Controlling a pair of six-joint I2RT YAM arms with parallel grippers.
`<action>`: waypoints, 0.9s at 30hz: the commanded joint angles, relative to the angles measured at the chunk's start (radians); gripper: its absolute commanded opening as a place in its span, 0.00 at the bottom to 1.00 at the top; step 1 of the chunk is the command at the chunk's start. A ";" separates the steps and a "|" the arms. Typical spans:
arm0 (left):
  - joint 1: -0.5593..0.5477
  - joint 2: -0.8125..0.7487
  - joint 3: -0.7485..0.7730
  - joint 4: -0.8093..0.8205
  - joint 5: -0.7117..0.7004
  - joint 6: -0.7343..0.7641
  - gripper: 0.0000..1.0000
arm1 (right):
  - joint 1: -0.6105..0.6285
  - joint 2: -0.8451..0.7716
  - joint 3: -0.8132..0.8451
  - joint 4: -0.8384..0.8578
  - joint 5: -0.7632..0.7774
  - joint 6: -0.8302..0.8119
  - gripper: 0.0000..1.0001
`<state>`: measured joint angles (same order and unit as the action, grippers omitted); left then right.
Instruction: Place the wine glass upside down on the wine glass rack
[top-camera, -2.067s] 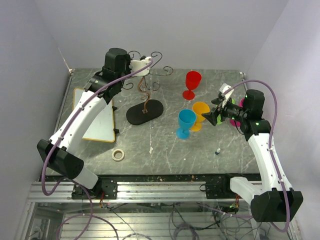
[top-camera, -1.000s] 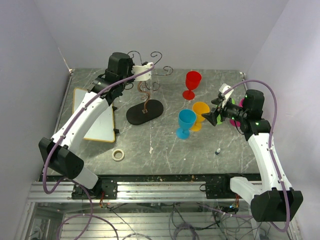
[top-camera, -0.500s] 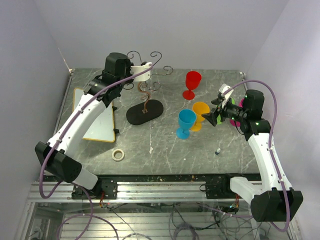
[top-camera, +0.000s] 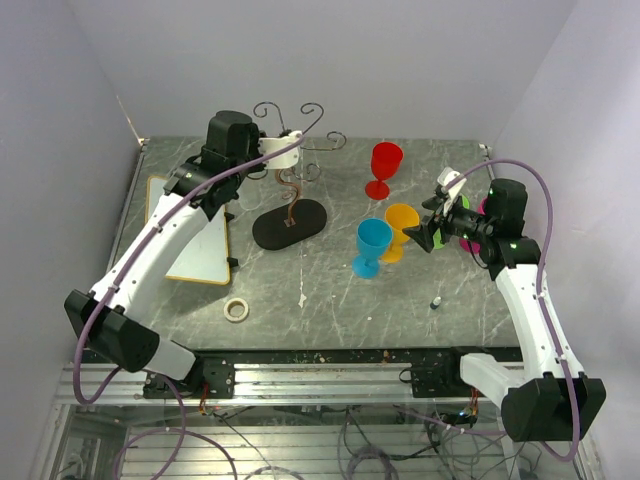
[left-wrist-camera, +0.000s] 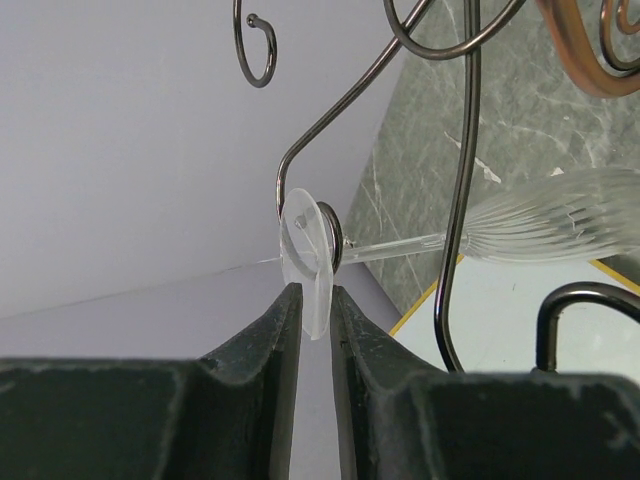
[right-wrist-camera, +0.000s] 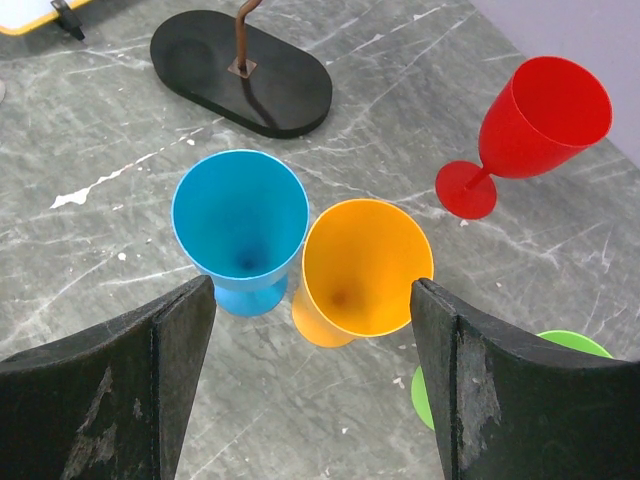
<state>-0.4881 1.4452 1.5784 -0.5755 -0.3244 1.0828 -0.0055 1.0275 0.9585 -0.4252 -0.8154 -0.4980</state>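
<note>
Left arm (top-camera: 170, 235) shifted, jaws slightly open around wine glass's foot

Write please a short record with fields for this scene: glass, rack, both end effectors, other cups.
Glass: clear ribbed wine glass, stem among the rack's wires
Rack: thin dark wire wine glass rack, black oval base
Left end effector: fingers close on both sides of the glass's round foot; pressing it or not, cannot tell
Right end effector: open, empty, above the blue plastic goblet and the orange plastic goblet
Other: red plastic goblet, upright, apart from those two
</note>
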 joint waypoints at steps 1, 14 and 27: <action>-0.003 -0.023 -0.007 -0.005 0.028 -0.022 0.28 | -0.009 0.003 0.014 -0.003 0.001 -0.008 0.79; -0.003 -0.057 -0.061 -0.013 0.024 -0.033 0.38 | -0.009 0.013 0.015 -0.004 0.003 -0.010 0.79; -0.003 -0.175 -0.131 -0.002 0.061 -0.125 0.51 | -0.010 0.027 0.008 0.005 0.020 -0.006 0.80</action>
<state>-0.4881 1.3285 1.4723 -0.5972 -0.2974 1.0203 -0.0067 1.0496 0.9585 -0.4313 -0.7994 -0.4980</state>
